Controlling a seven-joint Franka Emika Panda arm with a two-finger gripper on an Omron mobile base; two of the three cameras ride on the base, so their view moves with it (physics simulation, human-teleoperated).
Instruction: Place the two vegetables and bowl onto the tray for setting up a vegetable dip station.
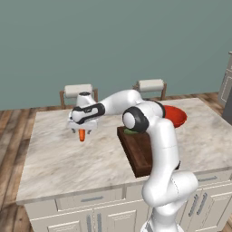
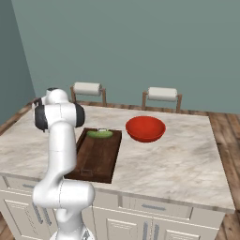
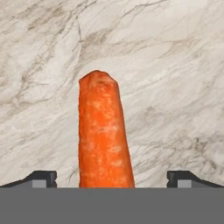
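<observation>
A stubby orange carrot (image 3: 104, 135) lies on the marble counter, left of the tray. My gripper (image 3: 111, 179) hangs straight over it, open, with its fingertips (image 3: 41, 178) standing wide on either side and clear of the carrot. From the left base view the gripper (image 1: 82, 129) is low over the carrot (image 1: 82, 135). The green vegetable (image 2: 99, 134) rests at the far end of the dark wooden tray (image 2: 96, 159), partly hidden by my elbow in the left base view. On the counter just right of the tray stands the red-orange bowl (image 2: 145, 128).
The things sit on a marble island counter (image 2: 178, 164) with drawers below its front edge. Two chairs with white backs (image 2: 87, 88) (image 2: 162, 93) stand at the far side. A dark cabinet (image 1: 226, 86) is at the far right.
</observation>
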